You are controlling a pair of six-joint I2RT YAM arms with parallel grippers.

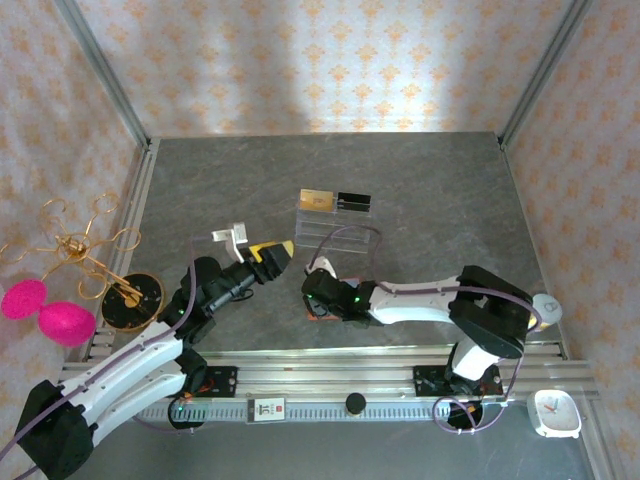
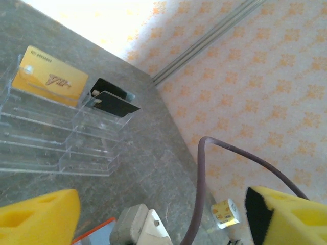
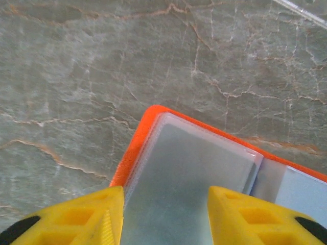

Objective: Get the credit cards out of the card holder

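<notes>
Credit cards on rack; card holder open under R jaws

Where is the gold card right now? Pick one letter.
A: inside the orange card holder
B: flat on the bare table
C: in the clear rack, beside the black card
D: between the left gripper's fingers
C: the gold card stands in the clear rack, right next to the black card.
</notes>
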